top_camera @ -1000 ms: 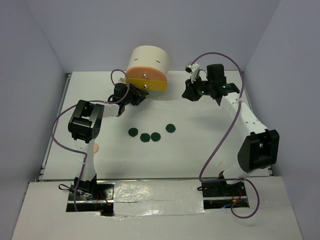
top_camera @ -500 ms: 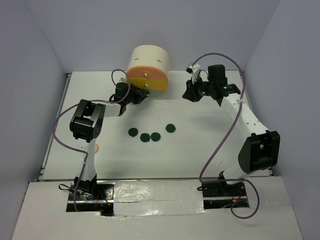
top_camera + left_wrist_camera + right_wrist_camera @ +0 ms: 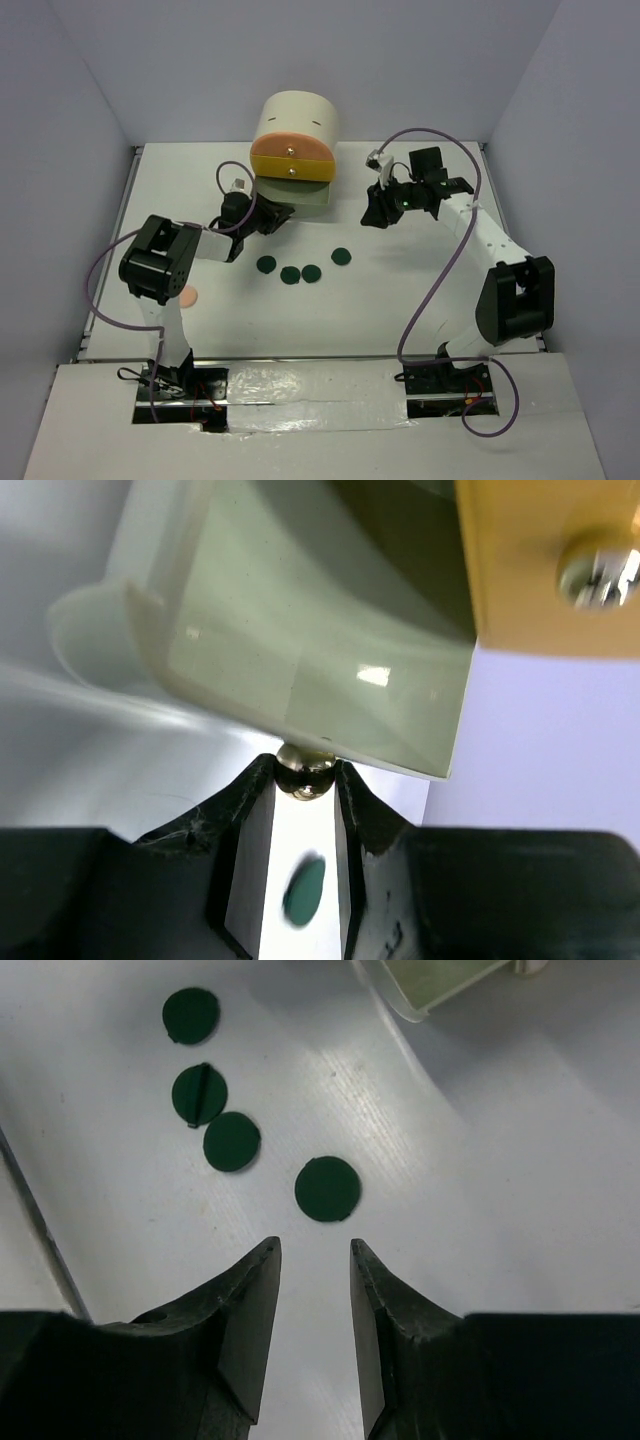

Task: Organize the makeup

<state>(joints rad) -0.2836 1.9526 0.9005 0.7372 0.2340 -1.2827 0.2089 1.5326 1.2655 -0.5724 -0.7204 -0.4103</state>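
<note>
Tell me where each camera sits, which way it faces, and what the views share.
Top view: above and behind the arms, looking down at the table; both arms, the left tool and the right tool show.
Left wrist: on the left arm, looking along its fingers, shut on the knob of the pale green drawer.
Right wrist: on the right arm, looking down between its open fingers at four green discs.
Shared: the drawer and at least one disc appear in all three.
</note>
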